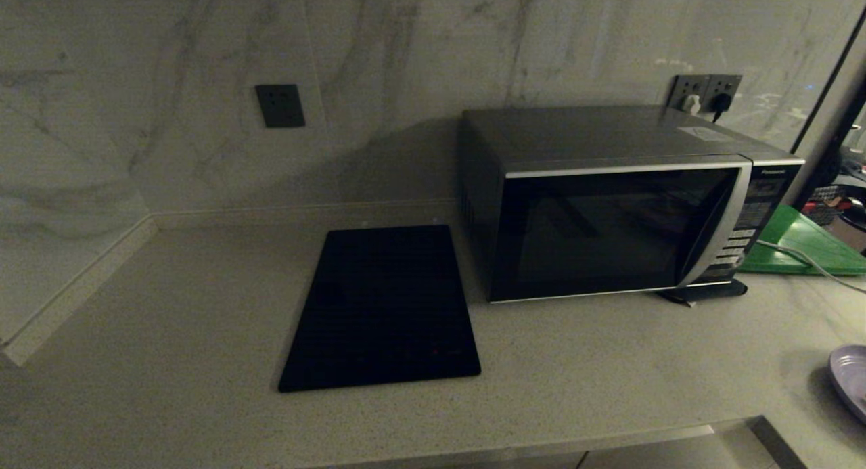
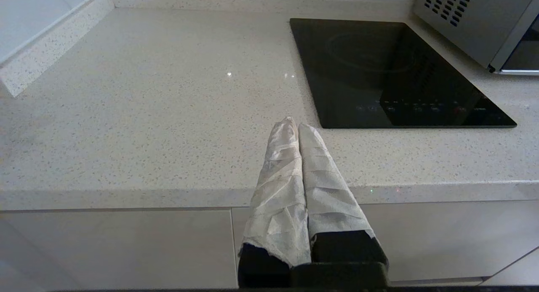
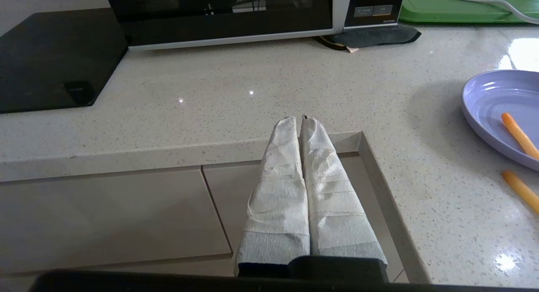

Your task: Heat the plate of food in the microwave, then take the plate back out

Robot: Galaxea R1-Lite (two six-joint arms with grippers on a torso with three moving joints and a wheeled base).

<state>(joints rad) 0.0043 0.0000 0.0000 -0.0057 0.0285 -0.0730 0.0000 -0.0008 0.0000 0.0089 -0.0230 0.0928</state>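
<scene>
The left gripper (image 2: pixel 294 125) hangs over the counter's (image 1: pixel 169 333) front edge, wrapped fingers pressed together on nothing. Right of the black mat (image 1: pixel 382 306) stands the microwave (image 1: pixel 609 218), door closed. The right gripper (image 3: pixel 300 120) is likewise closed and empty. The lavender plate (image 3: pixel 497 102), far right, holds one orange stick (image 3: pixel 518 134); another stick (image 3: pixel 522 191) lies beside it.

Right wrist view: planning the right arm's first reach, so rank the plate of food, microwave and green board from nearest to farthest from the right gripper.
From the right gripper:
1. plate of food, on the counter off to one side.
2. microwave, ahead, door shut.
3. green board, beyond the microwave's panel.
</scene>
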